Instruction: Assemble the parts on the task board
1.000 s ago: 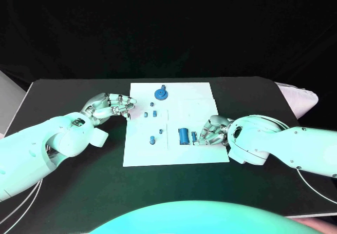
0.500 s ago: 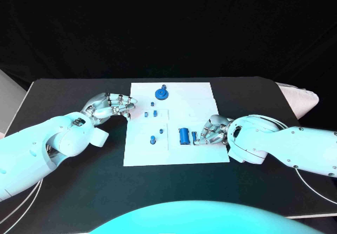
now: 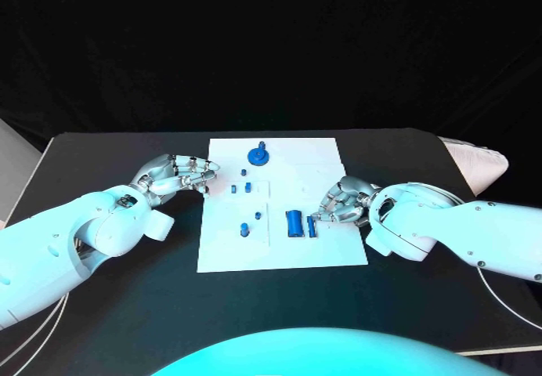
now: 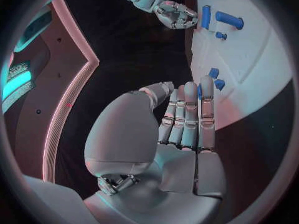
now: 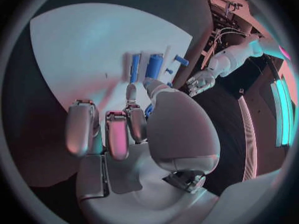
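A black desk (image 3: 124, 313) is seen against a dark backdrop. A pale, padded-looking object (image 3: 480, 160) is seen at the desk's far right corner; what it is cannot be told.

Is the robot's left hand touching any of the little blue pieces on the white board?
Apart. The head view shows the left hand at the task board's edge, with bare white between its fingers and the nearest blue parts.
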{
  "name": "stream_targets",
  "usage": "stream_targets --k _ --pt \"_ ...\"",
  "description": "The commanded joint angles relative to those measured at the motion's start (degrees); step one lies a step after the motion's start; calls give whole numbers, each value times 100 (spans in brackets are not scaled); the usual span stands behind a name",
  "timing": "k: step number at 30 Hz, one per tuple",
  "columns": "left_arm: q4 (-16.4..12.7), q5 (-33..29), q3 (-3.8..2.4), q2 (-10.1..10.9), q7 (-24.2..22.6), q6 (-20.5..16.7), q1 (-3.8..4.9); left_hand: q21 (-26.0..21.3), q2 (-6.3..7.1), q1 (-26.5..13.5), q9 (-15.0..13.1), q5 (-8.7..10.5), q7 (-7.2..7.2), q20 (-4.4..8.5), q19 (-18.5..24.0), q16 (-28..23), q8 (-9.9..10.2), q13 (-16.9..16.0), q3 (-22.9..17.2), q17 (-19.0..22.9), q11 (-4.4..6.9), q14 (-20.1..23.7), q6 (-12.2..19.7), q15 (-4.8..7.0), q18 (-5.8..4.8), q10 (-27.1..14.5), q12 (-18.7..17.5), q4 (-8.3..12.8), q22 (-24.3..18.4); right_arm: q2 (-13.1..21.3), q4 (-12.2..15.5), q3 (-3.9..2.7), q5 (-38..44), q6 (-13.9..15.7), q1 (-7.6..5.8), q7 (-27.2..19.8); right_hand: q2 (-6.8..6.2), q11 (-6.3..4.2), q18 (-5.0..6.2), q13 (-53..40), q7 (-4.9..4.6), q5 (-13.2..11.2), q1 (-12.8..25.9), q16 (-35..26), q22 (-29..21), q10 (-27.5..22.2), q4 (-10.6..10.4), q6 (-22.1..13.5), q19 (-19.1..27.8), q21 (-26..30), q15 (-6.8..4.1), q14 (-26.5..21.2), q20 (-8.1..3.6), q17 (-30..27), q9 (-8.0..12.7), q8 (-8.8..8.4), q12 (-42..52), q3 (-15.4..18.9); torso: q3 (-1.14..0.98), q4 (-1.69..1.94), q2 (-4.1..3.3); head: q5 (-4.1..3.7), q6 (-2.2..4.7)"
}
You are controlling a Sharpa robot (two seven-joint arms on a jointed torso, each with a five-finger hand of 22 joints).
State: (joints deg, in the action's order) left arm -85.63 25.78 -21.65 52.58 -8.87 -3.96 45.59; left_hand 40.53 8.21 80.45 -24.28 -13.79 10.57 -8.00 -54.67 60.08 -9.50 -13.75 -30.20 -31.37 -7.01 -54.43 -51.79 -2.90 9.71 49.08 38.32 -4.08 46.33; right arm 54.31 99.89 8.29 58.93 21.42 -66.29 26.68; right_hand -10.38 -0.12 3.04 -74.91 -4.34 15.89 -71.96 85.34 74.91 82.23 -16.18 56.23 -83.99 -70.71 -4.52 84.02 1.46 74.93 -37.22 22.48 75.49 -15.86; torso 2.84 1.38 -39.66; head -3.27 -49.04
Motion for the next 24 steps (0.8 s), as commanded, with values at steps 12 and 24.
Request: stream_targets --k 12,24 --pt "562 -1079 -9 -485 -903 -763 -2 -1768 154 -82 -7 24 1 -449 674 -2273 -126 826 36 1101 -270 807 545 -421 44 -38 -1088 -394 -1105 -723 -2180 -36 -3480 742 -53 -3793 50 219 689 1968 -240 -81 -613 -2390 -730 -2089 62 -594 617 5593 244 -436 233 -1776 -1 -123 -3411 -474 100 -39 337 37 382" --pt "1354 -1256 -19 -964 -1259 -822 21 -3428 134 -5 430 197 -107 -779 696 -4598 46 1011 62 1587 -394 690 529 -665 65 719 -3334 -434 -2544 -1300 -3346 -106 -3769 566 16 -4460 -366 853 755 5501 -719 -844 -880 -6623 -3678 -2540 351 -848 2805 6720 1045 -2606 1056 -4390 1012 -978 -6169 -1224 38 6 531 66 669"
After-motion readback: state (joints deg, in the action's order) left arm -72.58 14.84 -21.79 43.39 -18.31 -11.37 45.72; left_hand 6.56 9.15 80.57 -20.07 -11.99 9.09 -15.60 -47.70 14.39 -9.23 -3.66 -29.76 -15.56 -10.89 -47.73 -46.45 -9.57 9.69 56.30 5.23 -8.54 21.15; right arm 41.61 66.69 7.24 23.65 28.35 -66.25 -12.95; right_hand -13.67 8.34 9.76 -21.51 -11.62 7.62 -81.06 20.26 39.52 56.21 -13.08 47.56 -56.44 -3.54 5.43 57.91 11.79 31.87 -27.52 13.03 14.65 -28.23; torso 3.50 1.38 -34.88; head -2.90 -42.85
